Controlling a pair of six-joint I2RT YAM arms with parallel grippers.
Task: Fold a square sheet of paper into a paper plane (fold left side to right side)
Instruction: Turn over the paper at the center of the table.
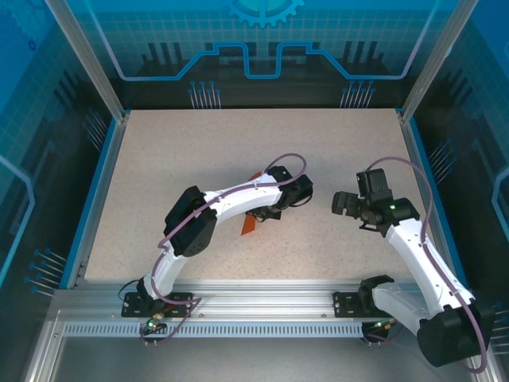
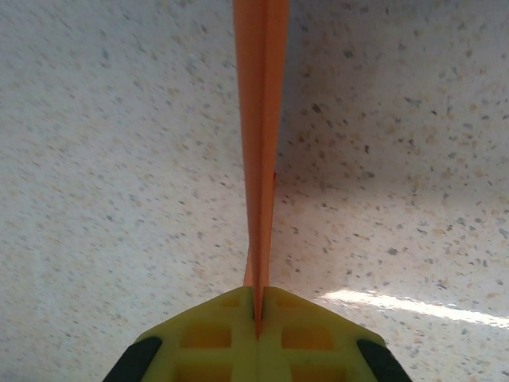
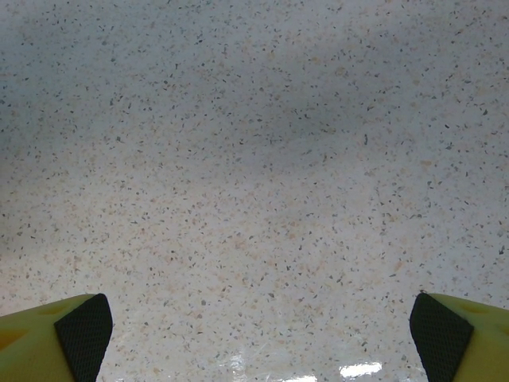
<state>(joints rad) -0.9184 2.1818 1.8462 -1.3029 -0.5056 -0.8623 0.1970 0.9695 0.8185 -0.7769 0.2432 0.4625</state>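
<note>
Paper (image 2: pixel 258 143): one piece, bright orange, folded into a long narrow shape. The left wrist view shows it edge-on, its layers pressed together with a crease running along its length. From above, the paper (image 1: pixel 248 225) is a small orange sliver under the left arm, near the middle of the worktop (image 1: pixel 199 151), and a second bit of orange peeks out past the arm's far side. There are two arms and two sets of fingers. The left fingers (image 2: pixel 215 338) are closed tight on the paper's near end, the yellow pads meeting with the sheet pinched between them. The right fingers (image 3: pixel 75 338) are spread wide and grip nothing, over bare speckled worktop to the paper's right.
</note>
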